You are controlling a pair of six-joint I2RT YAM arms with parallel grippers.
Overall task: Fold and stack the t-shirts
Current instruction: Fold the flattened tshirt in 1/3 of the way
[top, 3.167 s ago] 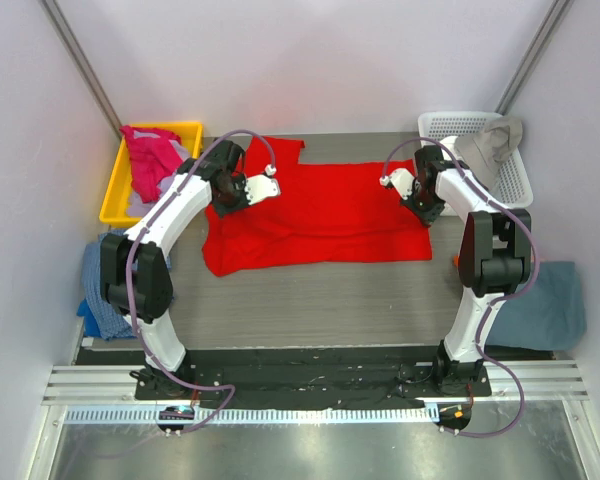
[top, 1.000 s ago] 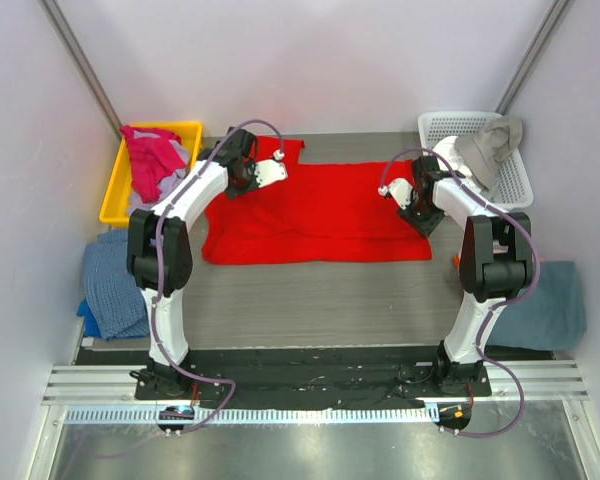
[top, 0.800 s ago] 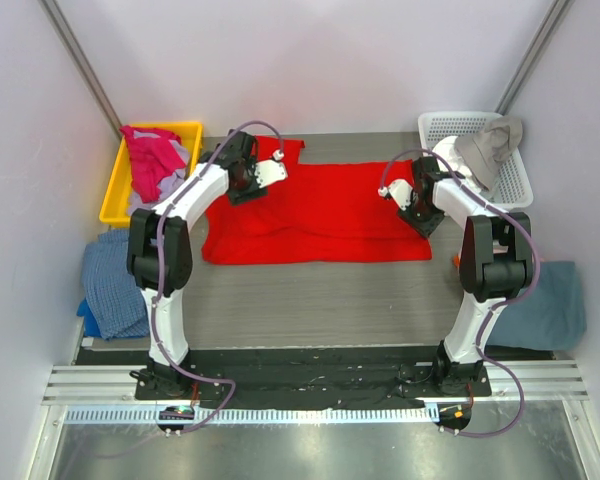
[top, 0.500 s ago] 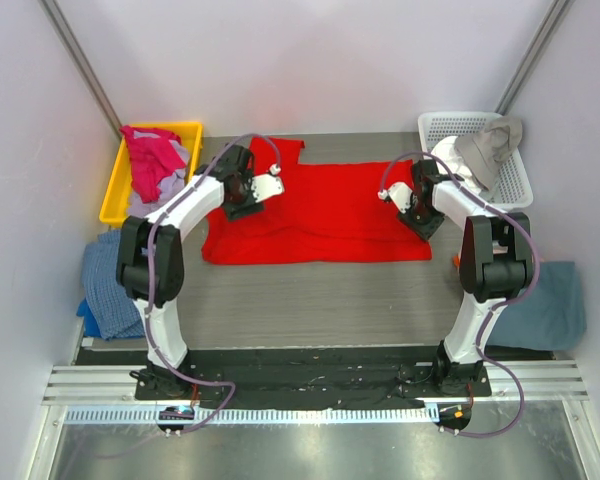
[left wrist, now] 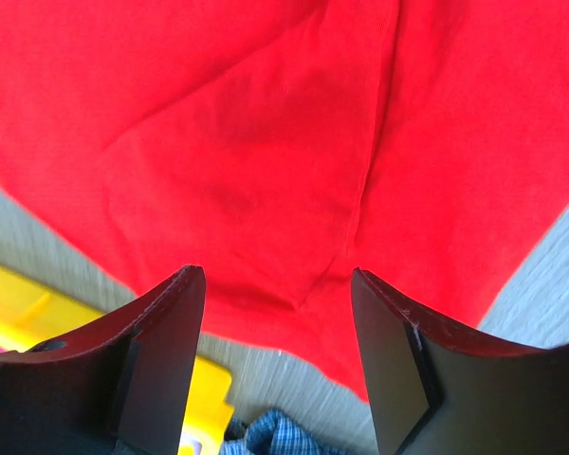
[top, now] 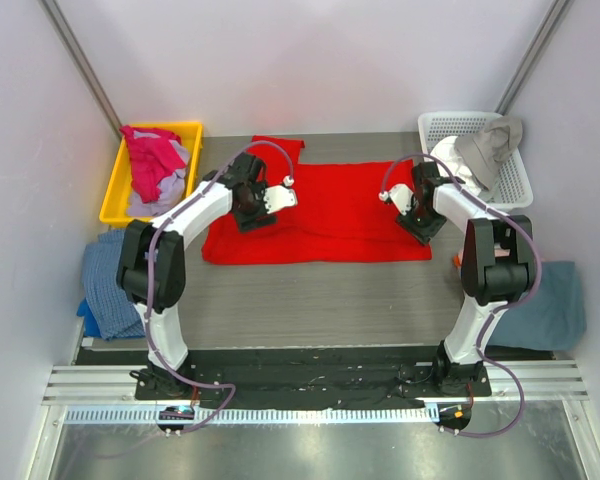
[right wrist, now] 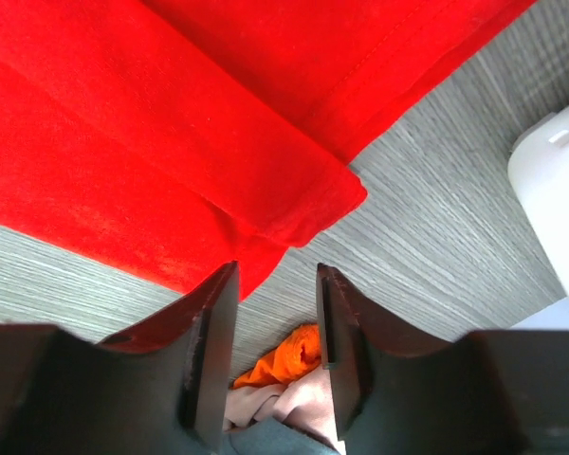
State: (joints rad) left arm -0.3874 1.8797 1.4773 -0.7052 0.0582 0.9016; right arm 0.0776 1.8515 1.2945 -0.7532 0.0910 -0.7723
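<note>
A bright red t-shirt [top: 325,212] lies flattened across the far middle of the table, one sleeve [top: 280,150] pointing to the back. My left gripper [top: 255,212] hovers over its left part; in the left wrist view the gripper [left wrist: 275,284] stands open above red cloth [left wrist: 266,142], holding nothing. My right gripper [top: 420,218] is at the shirt's right edge. In the right wrist view that gripper [right wrist: 275,280] is open just off a folded red corner [right wrist: 303,204], with nothing between the fingers.
At the back left a yellow bin [top: 115,205] holds a magenta t-shirt [top: 152,160]. A white basket [top: 515,180] with grey cloth [top: 490,145] stands back right. A blue checked cloth [top: 105,280] lies far left. A teal cloth [top: 550,305] lies far right, beside an orange scrap [top: 458,260].
My left gripper has let go of the red shirt, opened wide and drawn back from the sleeve toward the near right. My right gripper has opened off the shirt's right edge.
</note>
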